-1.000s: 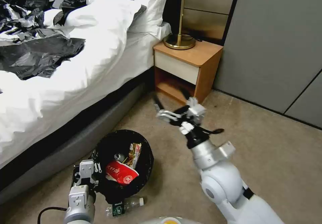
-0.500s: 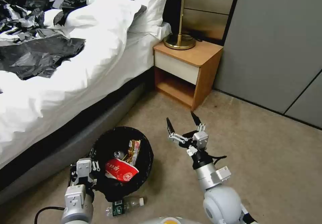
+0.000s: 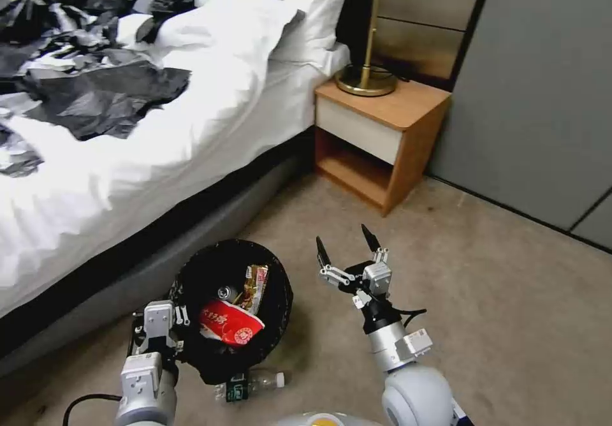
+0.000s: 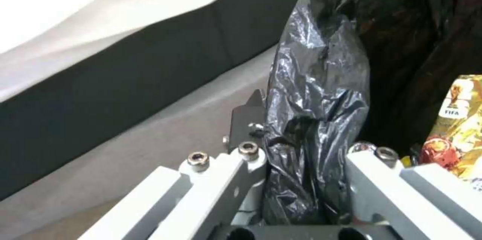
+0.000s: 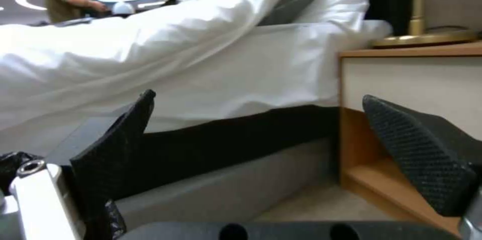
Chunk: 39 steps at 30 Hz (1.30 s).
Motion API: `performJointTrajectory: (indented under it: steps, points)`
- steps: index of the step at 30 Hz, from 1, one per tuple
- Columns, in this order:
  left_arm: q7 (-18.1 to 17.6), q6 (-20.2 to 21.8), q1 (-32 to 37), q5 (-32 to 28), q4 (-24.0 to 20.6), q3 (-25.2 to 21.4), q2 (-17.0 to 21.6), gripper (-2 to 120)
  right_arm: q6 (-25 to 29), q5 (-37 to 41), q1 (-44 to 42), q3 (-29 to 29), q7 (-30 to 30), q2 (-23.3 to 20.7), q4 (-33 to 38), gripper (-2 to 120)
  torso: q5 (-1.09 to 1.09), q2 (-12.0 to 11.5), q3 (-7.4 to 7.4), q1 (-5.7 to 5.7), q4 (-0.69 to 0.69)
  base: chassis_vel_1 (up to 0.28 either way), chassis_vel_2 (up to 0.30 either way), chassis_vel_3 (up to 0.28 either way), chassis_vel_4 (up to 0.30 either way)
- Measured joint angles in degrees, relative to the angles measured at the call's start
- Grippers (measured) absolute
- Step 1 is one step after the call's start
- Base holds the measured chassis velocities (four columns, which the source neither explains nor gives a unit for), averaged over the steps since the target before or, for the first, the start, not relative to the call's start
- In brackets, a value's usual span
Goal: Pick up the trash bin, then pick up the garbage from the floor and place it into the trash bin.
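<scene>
In the head view, the right gripper (image 3: 344, 247) has drawn back from the nightstand (image 3: 382, 120) and hangs beside the trash bin (image 3: 233, 305), jaws wide and empty. A bottle (image 3: 255, 384) remains on the floor.

In the left wrist view, the left gripper (image 4: 301, 157) clamps the bin's liner.

In the right wrist view, the bed (image 5: 201, 63) lies ahead.

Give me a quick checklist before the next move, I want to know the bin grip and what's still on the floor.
1. Left tool clamped on the black-bagged rim of the small round trash bin: ok.
2. Right tool open and empty: ok.
3. Red wrapper inside the bin: ok.
4. Small clear plastic bottle with green label off the floor: not ok, it lies beside the bin.
5. Bin lifted off the carpet: cannot tell.
</scene>
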Motion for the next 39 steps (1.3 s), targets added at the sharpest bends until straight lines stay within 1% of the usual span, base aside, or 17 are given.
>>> performJointTrajectory:
  steps: [17,20,26,29,39]
  points:
    - [0.0,-0.3,1.0,0.4,-0.3,-0.1,-0.2,3,-0.7,-0.3,0.4,-0.4,-0.7,-0.7,0.5,100,0.00,0.0,0.00,0.00,0.00,0.115,0.118,0.114,0.115]
    - [0.2,-0.5,1.3,0.7,-0.3,-0.1,-0.3,3,-0.8,-0.4,0.4,-0.5,-0.9,-1.1,0.6,100,0.00,0.0,0.00,0.00,0.00,0.118,0.118,0.128,0.127]
    - [0.3,-0.9,2.1,1.1,-0.5,0.1,-0.5,3,-1.1,-0.8,0.2,-0.7,-1.7,-3.8,0.6,100,0.00,0.0,0.00,0.00,0.00,0.136,0.129,0.118,0.121]
    - [0.3,-1.1,2.4,1.2,-0.5,0.1,-0.5,3,-1.3,-0.8,0.4,-0.8,-1.9,-4.4,0.6,100,0.00,0.0,0.00,0.00,0.00,0.130,0.122,0.117,0.115]
    - [0.3,-2.3,3.5,1.3,-0.5,-0.2,-0.6,3,-1.8,0.1,1.1,-1.5,-2.1,-4.5,0.7,100,0.00,0.0,0.00,0.00,0.00,0.115,0.132,0.131,0.132]
